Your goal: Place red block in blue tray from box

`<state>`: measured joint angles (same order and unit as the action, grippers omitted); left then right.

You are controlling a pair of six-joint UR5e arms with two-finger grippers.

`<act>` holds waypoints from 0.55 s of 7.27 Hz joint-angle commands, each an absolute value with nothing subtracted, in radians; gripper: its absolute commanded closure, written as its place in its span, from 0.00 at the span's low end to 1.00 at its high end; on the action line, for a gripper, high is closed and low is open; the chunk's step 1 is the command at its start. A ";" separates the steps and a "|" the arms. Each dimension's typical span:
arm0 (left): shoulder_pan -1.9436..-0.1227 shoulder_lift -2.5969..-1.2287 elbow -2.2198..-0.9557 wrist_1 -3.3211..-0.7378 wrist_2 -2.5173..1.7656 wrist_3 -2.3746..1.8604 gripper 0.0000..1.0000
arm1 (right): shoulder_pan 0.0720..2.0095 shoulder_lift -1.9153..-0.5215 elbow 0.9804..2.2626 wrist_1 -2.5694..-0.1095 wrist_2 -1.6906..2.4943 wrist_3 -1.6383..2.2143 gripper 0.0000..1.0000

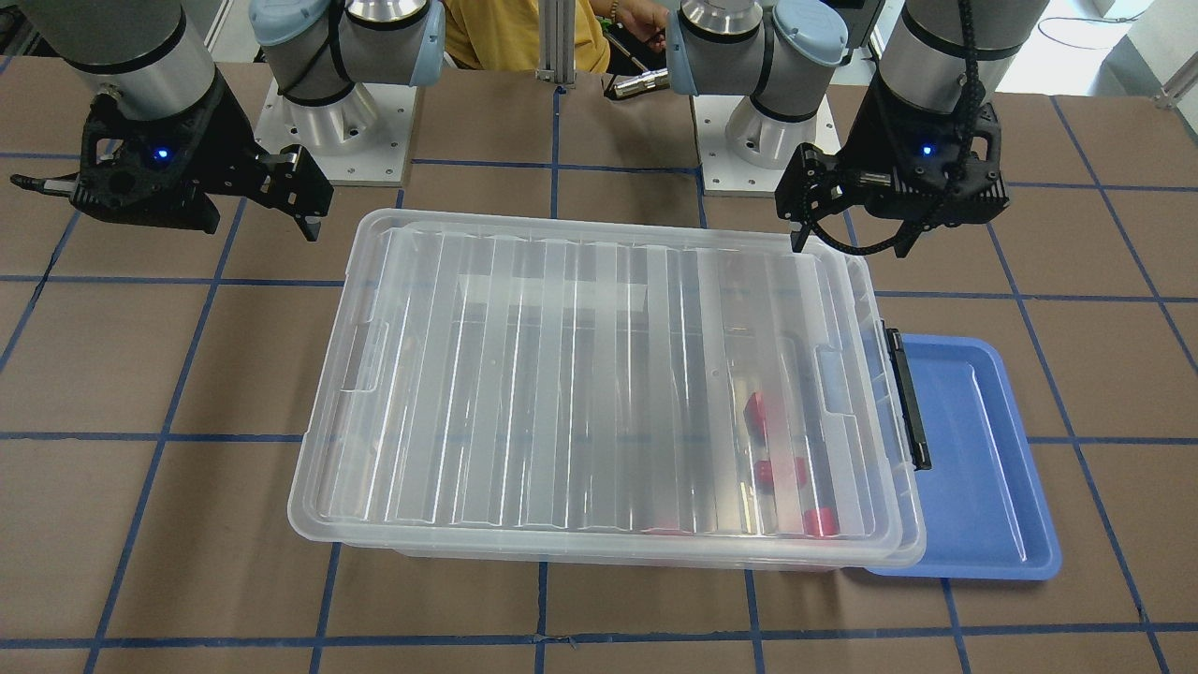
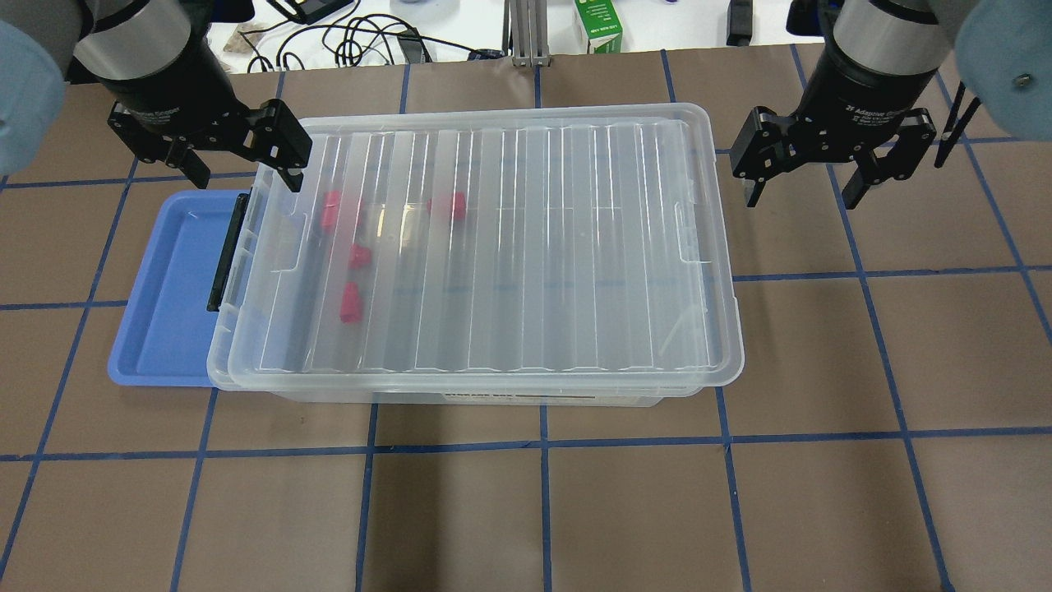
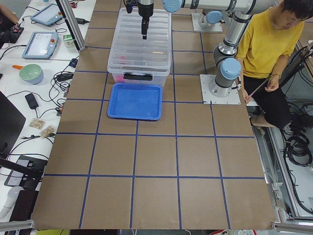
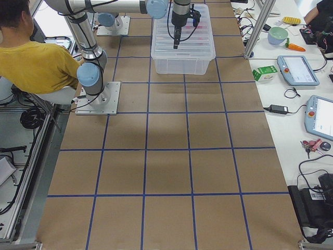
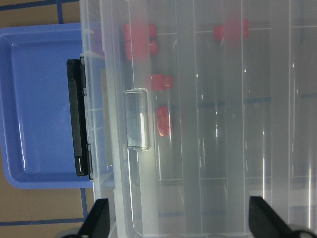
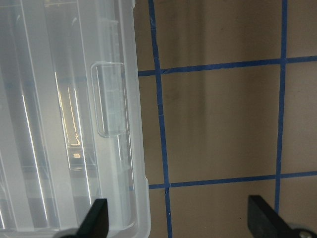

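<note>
The clear box [image 2: 534, 247] stands mid-table with its ribbed lid on and its black latch [image 2: 228, 251] toward the blue tray [image 2: 160, 304]. Several red blocks [image 2: 352, 302] show through the lid at that end, also in the left wrist view [image 5: 163, 120] and the front view [image 1: 777, 471]. The blue tray [image 1: 983, 468] lies partly under the box's rim and holds nothing. My left gripper [image 2: 245, 177] is open and empty above the latch end [image 5: 178, 223]. My right gripper [image 2: 800, 197] is open and empty above the table beside the box's other end [image 6: 178, 223].
A person in a yellow shirt [image 3: 266, 44] sits behind the robot's bases. A green carton [image 2: 598, 25] and cables lie beyond the table's far edge. Brown table with blue tape lines [image 2: 542, 436] stretches in front of the box.
</note>
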<state>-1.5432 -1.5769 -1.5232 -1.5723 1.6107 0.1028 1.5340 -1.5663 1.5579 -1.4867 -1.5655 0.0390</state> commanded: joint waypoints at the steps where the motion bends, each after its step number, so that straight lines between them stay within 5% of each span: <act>1: -1.543 -1.577 -1.523 -1.572 1.611 0.103 0.00 | 1.534 -1.568 1.559 -1.486 -1.566 0.038 0.00; 4: -1.543 -1.577 -1.523 -1.572 1.611 0.103 0.00 | 1.534 -1.559 1.559 -1.486 -1.563 0.026 0.00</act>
<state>-1.5432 -1.5769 -1.5232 -1.5723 1.6107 0.1028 1.5340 -1.5655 1.5585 -1.4854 -1.5655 0.0349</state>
